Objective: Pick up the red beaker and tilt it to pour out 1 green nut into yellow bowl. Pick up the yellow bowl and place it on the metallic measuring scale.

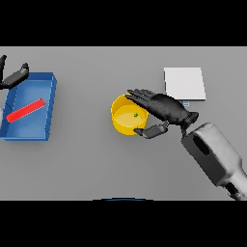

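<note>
The yellow bowl (124, 118) stands at the table's middle with one green nut (136, 115) inside. My right hand (166, 108) reaches in from the right and is open around the bowl's right side. Its fingers (140, 95) lie over the far rim and its thumb (153, 130) is held open by the near right side. The red beaker (26, 110) lies on its side inside a blue tray (48, 103) at the left. The measuring scale (184, 83), a pale square plate, sits behind and right of the bowl. My left hand (13, 75) hovers at the tray's far left corner, its fingers relaxed.
The blue tray's raised walls take up the left side of the table. The scale's small display (185, 103) lies just behind my right wrist. My right forearm (214, 154) crosses the near right part of the table.
</note>
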Robot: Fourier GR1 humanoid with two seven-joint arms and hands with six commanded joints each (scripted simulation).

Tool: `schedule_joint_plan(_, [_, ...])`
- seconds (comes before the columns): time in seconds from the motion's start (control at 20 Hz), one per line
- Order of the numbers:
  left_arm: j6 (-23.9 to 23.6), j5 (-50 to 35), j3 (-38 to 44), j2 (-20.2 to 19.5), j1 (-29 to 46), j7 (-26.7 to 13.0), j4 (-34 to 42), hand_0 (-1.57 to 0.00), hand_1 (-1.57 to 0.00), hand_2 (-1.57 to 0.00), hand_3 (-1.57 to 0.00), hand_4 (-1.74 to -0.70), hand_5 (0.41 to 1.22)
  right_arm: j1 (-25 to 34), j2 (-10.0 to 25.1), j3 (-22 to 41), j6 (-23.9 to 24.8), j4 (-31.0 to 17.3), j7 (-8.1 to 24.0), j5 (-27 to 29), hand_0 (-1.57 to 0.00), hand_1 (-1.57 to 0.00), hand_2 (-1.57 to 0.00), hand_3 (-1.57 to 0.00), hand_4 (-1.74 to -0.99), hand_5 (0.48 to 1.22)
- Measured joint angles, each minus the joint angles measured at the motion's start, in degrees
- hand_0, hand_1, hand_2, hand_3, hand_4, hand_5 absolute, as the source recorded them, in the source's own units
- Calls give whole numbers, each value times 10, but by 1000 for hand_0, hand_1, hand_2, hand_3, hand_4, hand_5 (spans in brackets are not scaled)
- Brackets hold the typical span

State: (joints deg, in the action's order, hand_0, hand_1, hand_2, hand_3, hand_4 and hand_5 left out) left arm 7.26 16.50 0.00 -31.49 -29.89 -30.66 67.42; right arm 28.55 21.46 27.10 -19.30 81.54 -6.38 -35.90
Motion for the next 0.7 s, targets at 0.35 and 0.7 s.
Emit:
schedule_joint_plan(0.35, [-2, -13, 11, 5, -6, 4, -3, 1, 1, 1, 1, -784, 725, 41, 1, 54, -42, -41, -21, -34, 1, 1, 1, 1, -1220, 651])
schedule_joint_plan(0.7, [-3, -13, 12, 6, -8, 17, -13, 1, 1, 1, 1, -798, 724, 76, -9, 86, -47, -104, -39, -63, 1, 1, 1, 1, -1260, 676])
